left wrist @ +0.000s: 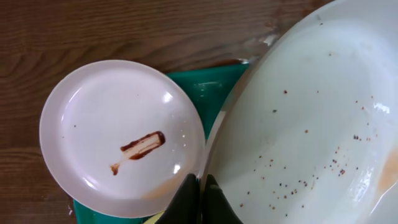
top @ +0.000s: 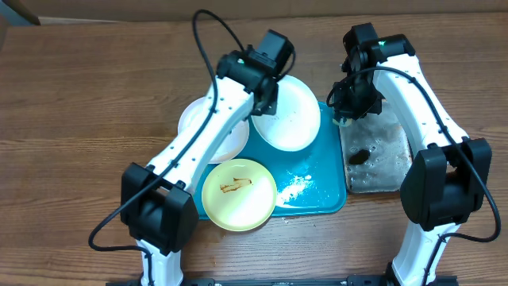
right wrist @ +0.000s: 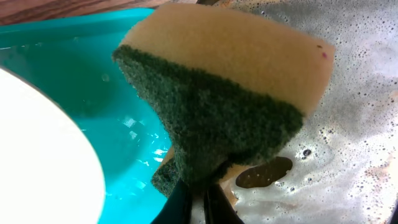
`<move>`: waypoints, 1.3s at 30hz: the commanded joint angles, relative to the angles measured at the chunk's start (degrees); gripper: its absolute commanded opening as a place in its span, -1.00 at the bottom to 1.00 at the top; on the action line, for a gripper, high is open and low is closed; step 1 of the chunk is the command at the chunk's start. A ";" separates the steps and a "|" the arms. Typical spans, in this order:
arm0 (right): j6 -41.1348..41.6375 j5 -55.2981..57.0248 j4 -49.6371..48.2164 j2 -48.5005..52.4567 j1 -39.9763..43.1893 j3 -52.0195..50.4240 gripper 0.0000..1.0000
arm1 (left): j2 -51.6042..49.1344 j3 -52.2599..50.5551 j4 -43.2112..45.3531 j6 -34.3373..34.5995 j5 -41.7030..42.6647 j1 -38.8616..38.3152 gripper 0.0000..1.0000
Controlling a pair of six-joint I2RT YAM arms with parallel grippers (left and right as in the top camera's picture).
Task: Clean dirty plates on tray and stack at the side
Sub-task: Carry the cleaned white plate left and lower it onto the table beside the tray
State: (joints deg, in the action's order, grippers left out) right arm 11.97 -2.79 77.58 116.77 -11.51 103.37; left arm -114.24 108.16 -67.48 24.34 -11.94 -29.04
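Inspected a brown wood-grain table (top: 79,119) under even light. Noted a pale strip of board or wall along its far edge. Found the teal tray (top: 321,199) at centre, wet and flecked with white foam near its front right corner. Found a metal tray (top: 385,167) of grey foamy water just beside it on the right.

Observed the left gripper (left wrist: 200,186) pinched tight on the rim of a white plate (left wrist: 311,118), tilted above the teal tray's far end and peppered with fine brown specks. Recorded a second white plate (left wrist: 118,137) with one brown smear, lying flat and lapping over the teal tray's far left corner onto bare wood. Recorded a pale yellow-green plate (top: 238,195), smeared brown, overhanging the near left rim.

Observed the right gripper (right wrist: 198,193) closed on a yellow-and-green sponge (right wrist: 236,81), above the seam between the two trays.
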 commanded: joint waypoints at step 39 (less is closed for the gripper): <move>-1.60 -3.32 2.75 0.04 0.02 -0.26 -0.92 | 1.11 -17.03 6.49 0.96 8.17 45.29 -0.91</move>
State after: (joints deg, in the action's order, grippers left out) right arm 10.81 -5.69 80.38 116.77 -11.51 103.37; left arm -114.21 96.42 -63.13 26.41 -3.64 14.41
